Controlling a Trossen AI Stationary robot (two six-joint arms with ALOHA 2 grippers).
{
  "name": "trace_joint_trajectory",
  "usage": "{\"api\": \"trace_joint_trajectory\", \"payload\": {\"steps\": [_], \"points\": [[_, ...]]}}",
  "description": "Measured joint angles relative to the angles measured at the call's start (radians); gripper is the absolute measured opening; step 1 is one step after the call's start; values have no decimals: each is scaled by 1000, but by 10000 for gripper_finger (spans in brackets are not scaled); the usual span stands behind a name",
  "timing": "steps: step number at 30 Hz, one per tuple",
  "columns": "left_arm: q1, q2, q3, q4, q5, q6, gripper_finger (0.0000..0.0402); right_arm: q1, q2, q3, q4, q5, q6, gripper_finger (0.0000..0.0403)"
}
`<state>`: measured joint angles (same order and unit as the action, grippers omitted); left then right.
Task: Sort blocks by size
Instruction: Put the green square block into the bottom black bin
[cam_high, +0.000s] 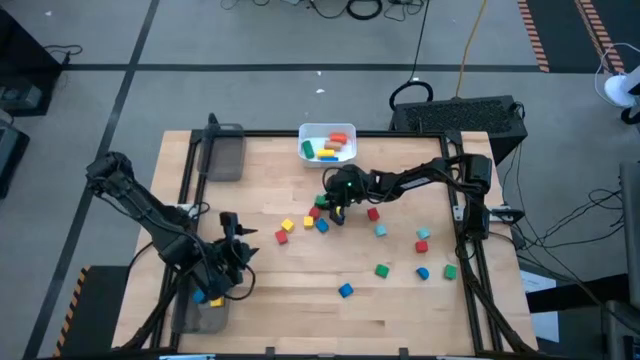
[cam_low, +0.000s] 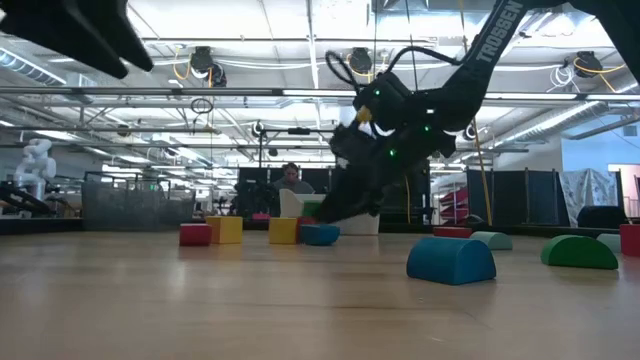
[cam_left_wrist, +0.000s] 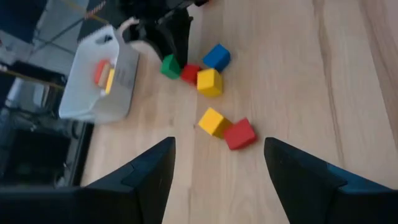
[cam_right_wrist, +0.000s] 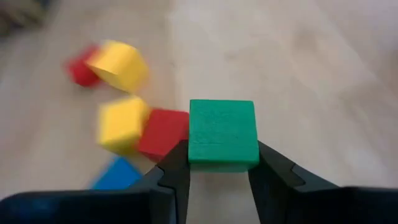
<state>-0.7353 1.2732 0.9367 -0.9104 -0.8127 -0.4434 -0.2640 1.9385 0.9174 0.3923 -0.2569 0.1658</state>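
So the right gripper (cam_right_wrist: 219, 177) has its fingers clamped on a green cube (cam_right_wrist: 222, 134), one finger on each side, down at the table (cam_high: 400, 300) just in front of the white bin (cam_high: 327, 143). Touching that cube is a red block (cam_right_wrist: 160, 134), with a yellow block (cam_right_wrist: 121, 124) and a blue one (cam_right_wrist: 118, 174) right beside it. A bit farther from the cube sit another yellow block (cam_right_wrist: 121, 62) and a red one (cam_right_wrist: 81, 71). The left gripper (cam_left_wrist: 217, 171) hangs with its fingers apart, well away from the bin, over by a clear tray (cam_high: 200, 310).
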Motion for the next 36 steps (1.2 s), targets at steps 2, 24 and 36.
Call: {"api": "trace_joint_trajectory", "payload": {"steps": [2,24,36], "points": [[15,1,0,37,-1,56,248,7,0,0,45,-64,30,111],[184,140,-1,360,23,485,248,161,-2,2,313,-221,141,113],[293,199,-2,523,104,638,248,227,-2,105,295,-221,127,114]]}}
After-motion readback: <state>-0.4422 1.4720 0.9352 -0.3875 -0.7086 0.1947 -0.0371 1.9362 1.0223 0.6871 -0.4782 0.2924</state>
